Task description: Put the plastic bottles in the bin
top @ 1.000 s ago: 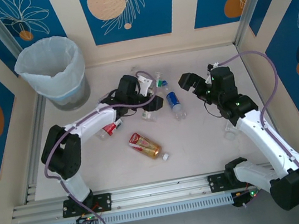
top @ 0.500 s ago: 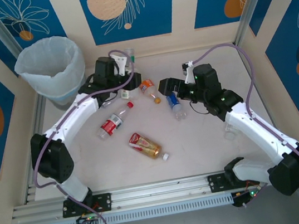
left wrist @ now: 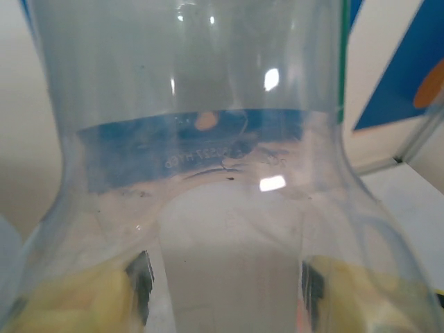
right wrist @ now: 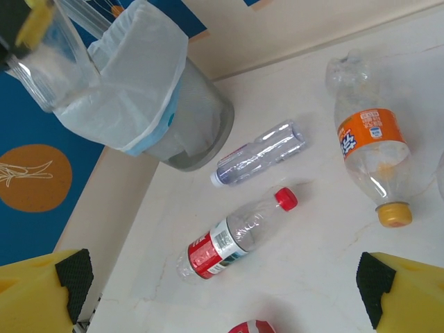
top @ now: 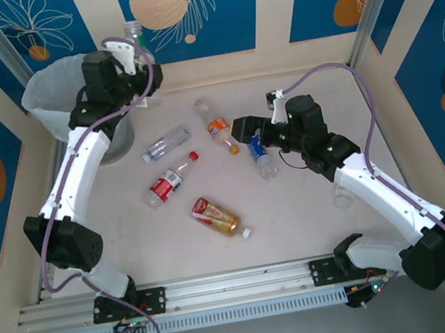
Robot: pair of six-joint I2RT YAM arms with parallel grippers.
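A clear bottle (top: 134, 35), judged light and easily crushed, is gripped round its body by the left tool (top: 144, 65) just beside the rim of the bin (top: 56, 116). The right tool (top: 244, 128) is held open, well apart from the bin.

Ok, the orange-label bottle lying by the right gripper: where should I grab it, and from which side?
Take the orange-label bottle across its labelled middle, from above, jaws set across its long axis. It lies flat on its side, cap toward the robot, nothing touching it, so both flanks look reachable. The open right gripper is right beside it.
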